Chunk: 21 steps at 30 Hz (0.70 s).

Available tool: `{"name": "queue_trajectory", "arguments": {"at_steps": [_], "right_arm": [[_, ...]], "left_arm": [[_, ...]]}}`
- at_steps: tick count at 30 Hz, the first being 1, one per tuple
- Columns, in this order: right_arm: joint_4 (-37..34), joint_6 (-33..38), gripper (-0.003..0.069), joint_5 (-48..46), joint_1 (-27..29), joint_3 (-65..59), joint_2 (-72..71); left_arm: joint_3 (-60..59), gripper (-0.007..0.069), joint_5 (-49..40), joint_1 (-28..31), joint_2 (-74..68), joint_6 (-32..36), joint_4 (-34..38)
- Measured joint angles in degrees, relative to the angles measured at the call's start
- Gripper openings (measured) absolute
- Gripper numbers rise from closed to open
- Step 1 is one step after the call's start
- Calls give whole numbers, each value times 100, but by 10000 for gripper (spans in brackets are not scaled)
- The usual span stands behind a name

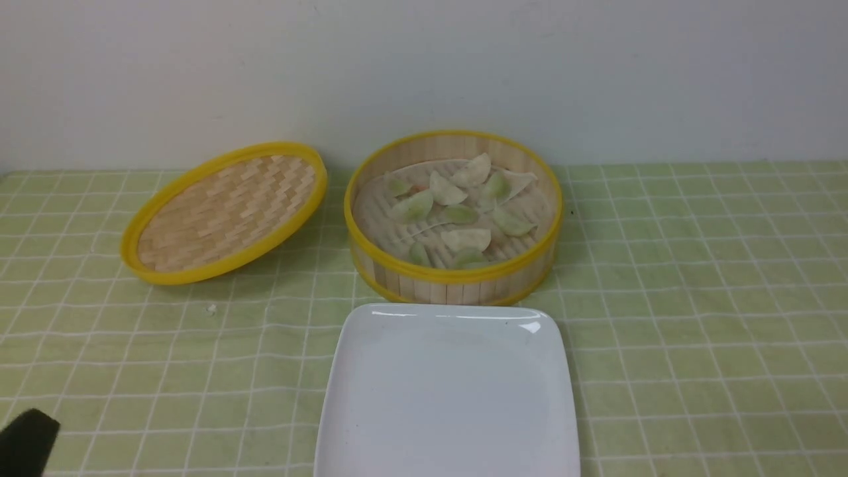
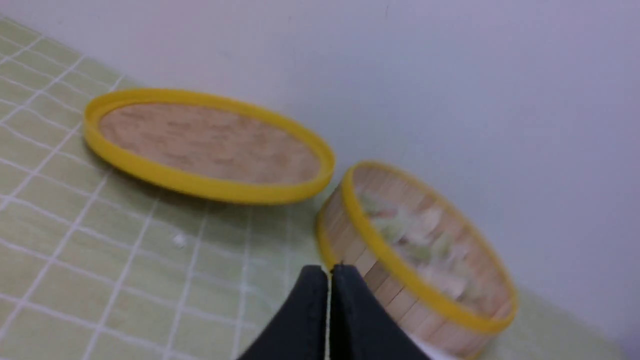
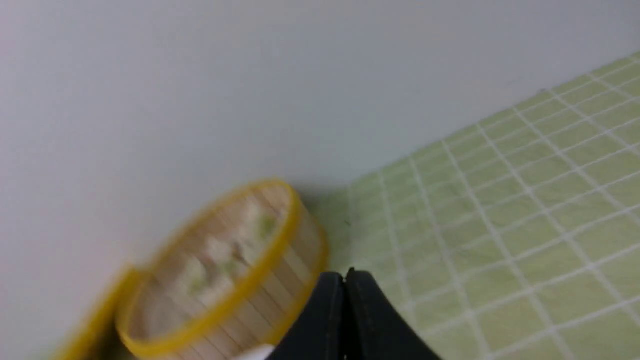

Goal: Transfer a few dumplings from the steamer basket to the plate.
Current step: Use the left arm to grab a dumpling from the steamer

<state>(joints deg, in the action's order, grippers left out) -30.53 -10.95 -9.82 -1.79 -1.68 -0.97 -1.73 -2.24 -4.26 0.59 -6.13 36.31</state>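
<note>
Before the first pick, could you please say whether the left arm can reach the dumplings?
Probably yes: the steamer is uncovered, its lid lies aside and the dumplings sit exposed, though the left claw is shut.

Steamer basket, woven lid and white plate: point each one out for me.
steamer basket (image 1: 457, 290), front view, near slatted wall.
woven lid (image 1: 225, 209), front view, middle of its woven face.
white plate (image 1: 450, 397), front view, bare centre.
</note>
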Motion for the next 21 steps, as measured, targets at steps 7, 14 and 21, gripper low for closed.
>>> {"name": "queue_trajectory", "arguments": {"at_steps": [7, 14, 21], "right_arm": [[-1376, -66, -15, 713, 0, 0, 0], [-2140, -23, -15, 728, 0, 521, 0], [-1402, 1620, -15, -1262, 0, 3186, 1016]], "left_arm": [[63, -6, 1478, 0, 0, -40, 1430], [1634, -6, 647, 0, -246, 434, 361], [3737, -6, -1410, 0, -2134, 912, -575]]}}
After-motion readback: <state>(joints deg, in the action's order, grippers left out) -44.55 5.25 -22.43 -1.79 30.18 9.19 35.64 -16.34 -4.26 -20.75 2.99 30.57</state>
